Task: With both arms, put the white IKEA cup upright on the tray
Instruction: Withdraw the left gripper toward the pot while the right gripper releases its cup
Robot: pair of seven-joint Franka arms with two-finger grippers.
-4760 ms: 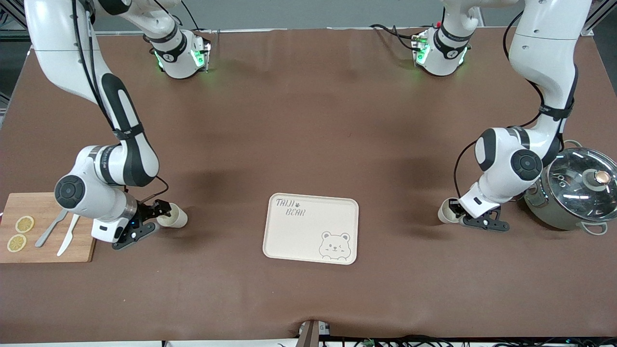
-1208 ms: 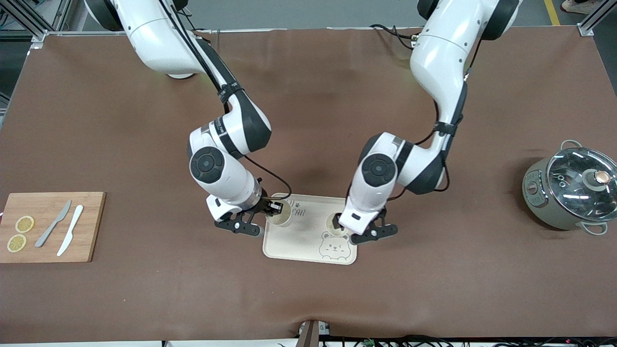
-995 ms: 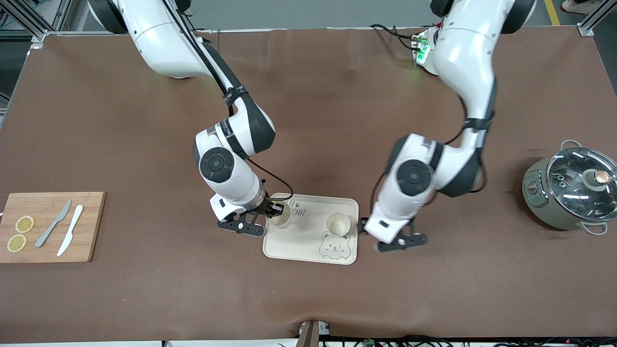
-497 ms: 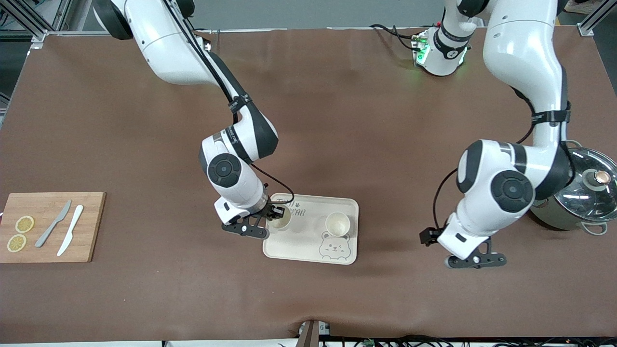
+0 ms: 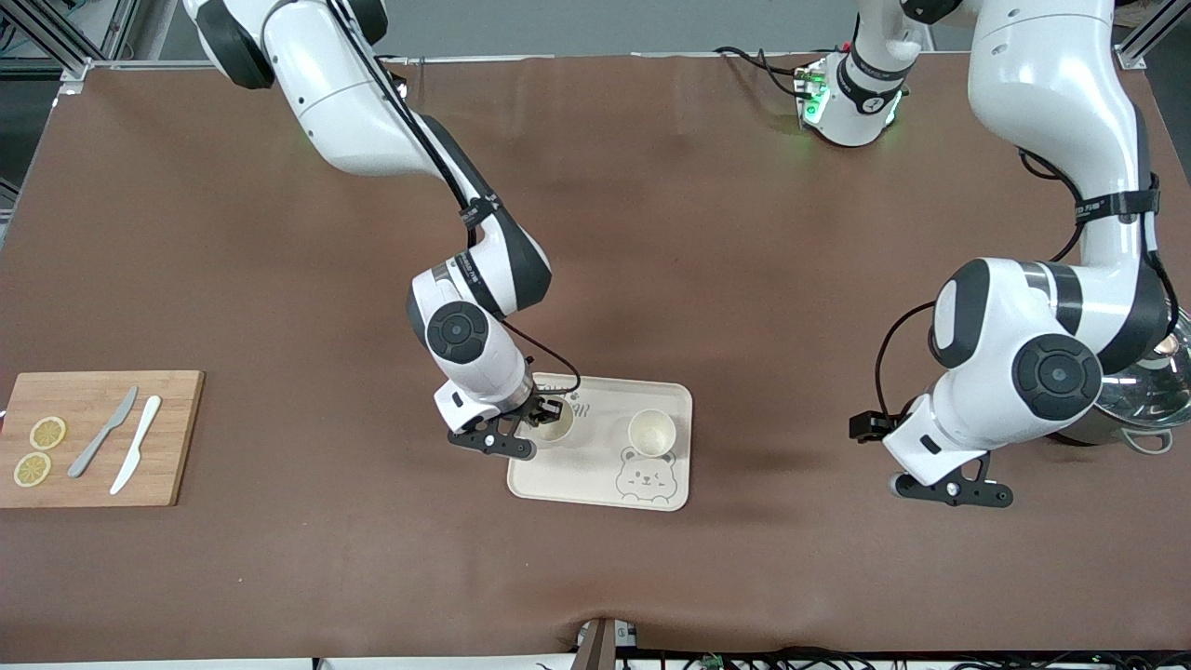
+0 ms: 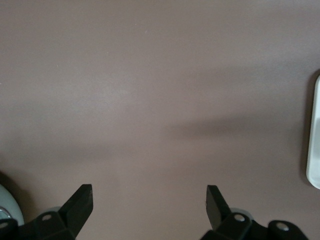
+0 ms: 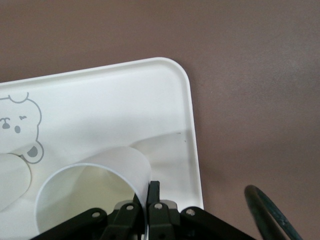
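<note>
1. The bench (image 5: 651, 233) carries everything; its brown cover is mostly bare between the arms.
2. The left hand (image 5: 940, 484) hangs over bare bench toward the left arm's end, well apart from the tray, fingers spread wide and holding nothing; the left wrist view shows only bench between them.
3. The pot (image 5: 1140, 414) sits at that same end, largely hidden by the left arm; its contents cannot be told.
4. The cutting board (image 5: 93, 437) lies at the right arm's end, bearing two knives and two lemon slices.
5. The tray (image 5: 595, 475) holds two cups.
6. One white cup (image 5: 651, 431) stands upright and free on the tray just above the bear drawing, apparently empty: that half looks done.
7. The other cup (image 5: 555, 423) stands on the tray by the lettering, its rim pinched by the right hand (image 5: 540, 414). Judging from this, only release and withdrawal remain.
</note>
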